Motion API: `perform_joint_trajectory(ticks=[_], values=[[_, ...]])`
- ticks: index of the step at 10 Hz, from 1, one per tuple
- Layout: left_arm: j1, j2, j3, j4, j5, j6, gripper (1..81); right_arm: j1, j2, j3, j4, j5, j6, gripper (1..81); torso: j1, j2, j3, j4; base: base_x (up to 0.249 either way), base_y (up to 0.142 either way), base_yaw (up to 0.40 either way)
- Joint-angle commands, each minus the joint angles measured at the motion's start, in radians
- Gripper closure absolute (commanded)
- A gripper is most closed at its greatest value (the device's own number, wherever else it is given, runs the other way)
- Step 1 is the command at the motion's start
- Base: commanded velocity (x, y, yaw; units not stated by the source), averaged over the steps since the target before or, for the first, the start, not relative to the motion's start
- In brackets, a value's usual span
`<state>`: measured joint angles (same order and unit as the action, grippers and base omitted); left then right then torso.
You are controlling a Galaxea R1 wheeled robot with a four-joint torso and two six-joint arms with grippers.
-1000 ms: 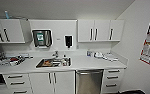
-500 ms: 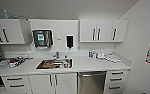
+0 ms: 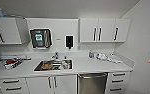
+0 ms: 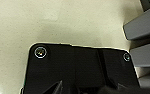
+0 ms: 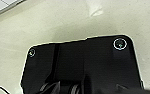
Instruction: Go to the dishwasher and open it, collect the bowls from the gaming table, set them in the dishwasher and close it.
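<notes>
the dishwasher (image 3: pixel 92 83) is being faced, shut, under the bench (image 3: pixel 91 65). its door could be missed if the handle is being reached off-centre. the tools' state cannot be told.

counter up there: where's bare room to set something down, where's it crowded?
Bare: the countertop stretch between the sink and the bottle, above the dishwasher; also the front strip left of the sink. Crowded: the dish rack at far left, and the clutter at the right end by the wall.

An office kitchenette: white cabinets (image 3: pixel 104 30), a sink (image 3: pixel 53 65) in the counter (image 3: pixel 96 66), a steel-fronted dishwasher (image 3: pixel 92 83) beneath.
</notes>
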<state>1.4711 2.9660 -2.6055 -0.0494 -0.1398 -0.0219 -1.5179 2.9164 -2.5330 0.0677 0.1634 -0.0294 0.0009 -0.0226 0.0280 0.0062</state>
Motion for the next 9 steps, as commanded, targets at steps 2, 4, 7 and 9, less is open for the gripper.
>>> perform_joint_trajectory(ticks=[2, 4, 7, 9], values=[[-0.054, -0.004, 0.004, 0.009, 0.04, 0.007, 1.0, 0.054, -0.007, 0.008, -0.008, -0.044, -0.003, 1.0, 0.0, 0.0, 0.0, 0.0, 0.115, 0.0, 0.0], [-0.054, -0.004, 0.004, 0.009, 0.04, 0.007, 1.0, 0.054, -0.007, 0.008, -0.008, -0.044, -0.003, 1.0, -0.001, -0.002, 0.0, 0.0, 0.115, 0.0, 0.0], [-0.054, -0.004, 0.004, 0.009, 0.04, 0.007, 1.0, 0.052, -0.007, 0.007, -0.008, -0.044, -0.003, 1.0, -0.001, -0.002, 0.0, 0.0, 0.115, 0.0, 0.0], [-0.054, -0.004, 0.004, 0.009, 0.039, 0.007, 1.0, 0.052, -0.007, 0.005, -0.006, -0.044, -0.003, 1.0, -0.001, -0.002, 0.0, 0.0, 0.115, 0.0, 0.0]])
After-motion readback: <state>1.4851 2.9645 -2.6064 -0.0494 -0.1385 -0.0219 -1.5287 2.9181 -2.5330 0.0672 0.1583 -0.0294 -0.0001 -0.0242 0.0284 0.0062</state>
